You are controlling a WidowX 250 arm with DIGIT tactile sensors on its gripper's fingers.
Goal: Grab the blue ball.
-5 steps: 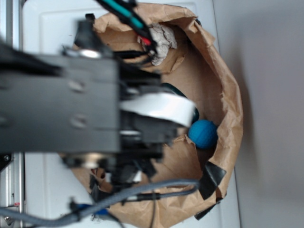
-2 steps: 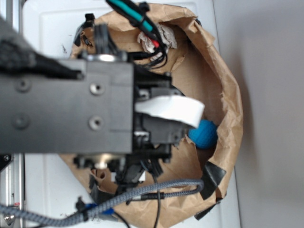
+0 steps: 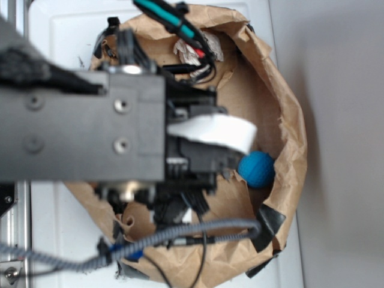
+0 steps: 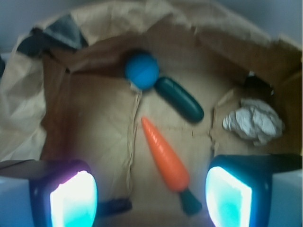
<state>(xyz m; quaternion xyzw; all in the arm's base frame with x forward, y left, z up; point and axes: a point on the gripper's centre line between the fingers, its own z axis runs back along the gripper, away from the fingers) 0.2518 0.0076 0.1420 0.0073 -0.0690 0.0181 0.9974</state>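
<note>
The blue ball (image 3: 257,169) (image 4: 141,70) is a small round teal-blue ball lying on the floor of a brown paper bowl (image 3: 288,120), close to its right wall. In the wrist view it sits at the far end, touching a dark green cucumber toy (image 4: 180,99). My gripper (image 4: 151,196) hovers above the bowl, open, with its two glowing pads (image 4: 74,199) wide apart and nothing between them. An orange carrot toy (image 4: 164,154) lies below the gripper, between it and the ball. In the exterior view the arm (image 3: 84,135) hides the carrot and cucumber.
A crumpled grey-white wad (image 4: 253,122) (image 3: 201,51) lies in a side pocket of the bowl. The bowl's creased paper walls (image 4: 21,109) rise all round, with black tape patches (image 3: 268,225). Cables (image 3: 180,237) trail across the near rim. The bowl rests on a white surface (image 3: 66,36).
The arm has shifted slightly toward the ball since a second ago and now covers the green toy that showed beside it. The ball has not moved.
</note>
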